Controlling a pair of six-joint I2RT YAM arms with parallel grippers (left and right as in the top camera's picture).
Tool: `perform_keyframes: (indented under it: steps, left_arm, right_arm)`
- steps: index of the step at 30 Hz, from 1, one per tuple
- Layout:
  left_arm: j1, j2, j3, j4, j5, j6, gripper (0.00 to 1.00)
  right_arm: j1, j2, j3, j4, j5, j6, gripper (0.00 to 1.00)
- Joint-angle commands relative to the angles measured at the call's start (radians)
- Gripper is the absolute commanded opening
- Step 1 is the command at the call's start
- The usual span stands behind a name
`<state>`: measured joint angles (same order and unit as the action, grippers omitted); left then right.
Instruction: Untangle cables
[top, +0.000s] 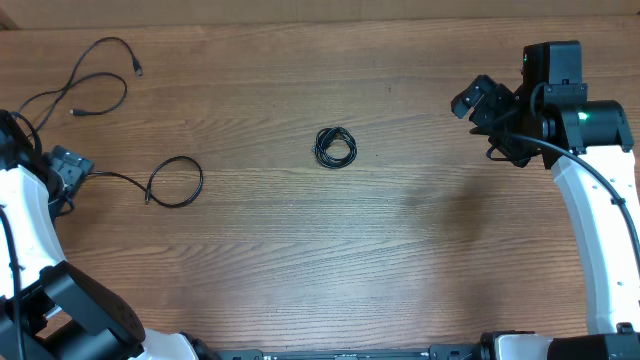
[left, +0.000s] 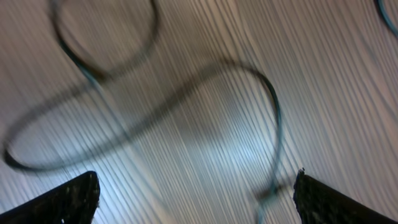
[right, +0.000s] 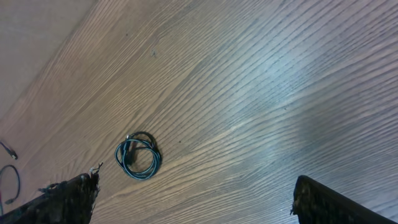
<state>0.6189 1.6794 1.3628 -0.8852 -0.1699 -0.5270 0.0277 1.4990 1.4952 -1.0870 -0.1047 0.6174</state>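
Note:
Three black cables lie on the wooden table. One is wound into a small tight coil at the centre, also seen in the right wrist view as the coil. A loose strand curls at the far left. Another loose strand with a loop runs up to my left gripper. In the blurred left wrist view my left gripper is open over curly strands, one passing close to its right finger. My right gripper hangs open right of the coil, and the right gripper holds nothing.
The table's far edge runs along the top of the overhead view. The left arm's white body fills the lower left. The right arm stands along the right side. Two strand ends show at the right wrist view's left edge.

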Motion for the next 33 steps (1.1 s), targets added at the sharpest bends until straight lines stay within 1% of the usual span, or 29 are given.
perform_keyframes:
  steps: [1,3,5,7,10,12,14,15,16,17,21,22,24,25,28,29,31,32,33]
  left_arm:
    - [-0.001,0.001,-0.047,0.095,-0.158,0.132,0.99]
    - [0.0,0.001,-0.075,0.17,-0.154,0.287,0.97]
    - [0.0,0.002,-0.115,0.215,-0.15,0.496,0.96]
    - [0.0,0.002,-0.15,0.226,-0.134,0.547,0.97]
    - [0.0,0.002,-0.189,0.238,-0.062,0.626,0.97]
    - [0.0,0.002,-0.209,0.248,-0.076,0.665,0.97]
    - [0.002,0.002,-0.215,0.259,-0.164,0.678,0.96]
    - [0.005,0.002,-0.215,0.266,-0.198,0.677,0.92]
    - [0.011,0.002,-0.215,0.275,-0.215,0.677,0.83]
    - [0.014,0.002,-0.215,0.28,-0.214,0.677,0.77]
    - [0.017,0.014,-0.215,0.292,-0.214,0.694,0.66]
    - [0.016,0.025,-0.215,0.291,-0.214,0.703,0.61]
    - [0.016,0.05,-0.215,0.291,-0.21,0.703,0.62]
    - [0.017,0.074,-0.215,0.289,-0.206,0.703,0.64]
    - [0.017,0.104,-0.215,0.3,-0.207,0.707,0.64]
    - [0.017,0.105,-0.215,0.311,-0.207,0.707,0.61]
    - [0.016,0.105,-0.215,0.339,-0.207,0.707,0.42]
    - [0.016,0.105,-0.215,0.354,-0.207,0.707,0.31]
    - [0.016,0.105,-0.215,0.369,-0.207,0.706,0.21]
  right_arm:
    - [0.0,0.002,0.002,0.003,-0.002,0.003,1.0]
    - [0.0,0.002,0.002,0.004,-0.002,0.003,1.0]
    - [0.0,0.006,0.002,0.004,-0.002,0.003,1.0]
    - [0.0,0.016,0.002,0.005,-0.002,0.003,1.0]
    - [0.0,0.035,0.002,0.008,-0.002,0.003,1.0]
    - [0.0,0.057,0.002,0.008,-0.002,0.003,1.0]
    - [0.0,0.088,0.002,0.009,-0.002,-0.021,1.0]
    - [0.0,0.103,0.002,0.008,-0.002,-0.031,1.0]
    - [0.001,0.121,0.002,0.002,-0.002,-0.043,1.0]
    - [0.001,0.132,0.002,-0.002,-0.003,-0.046,1.0]
    - [0.001,0.143,0.002,-0.002,-0.003,-0.046,1.0]
    - [0.001,0.143,0.002,0.002,-0.003,-0.046,1.0]
    - [0.001,0.143,0.002,0.007,-0.003,-0.046,1.0]
    - [0.001,0.143,0.002,0.008,-0.003,-0.045,1.0]
    - [0.001,0.143,0.002,0.008,-0.003,-0.046,1.0]
    - [0.001,0.143,0.002,0.009,-0.003,-0.046,1.0]
    - [0.001,0.143,0.002,0.01,-0.003,-0.046,1.0]
    - [0.001,0.143,0.002,0.011,-0.003,-0.046,1.0]
    - [0.001,0.143,0.002,0.012,-0.003,-0.046,1.0]
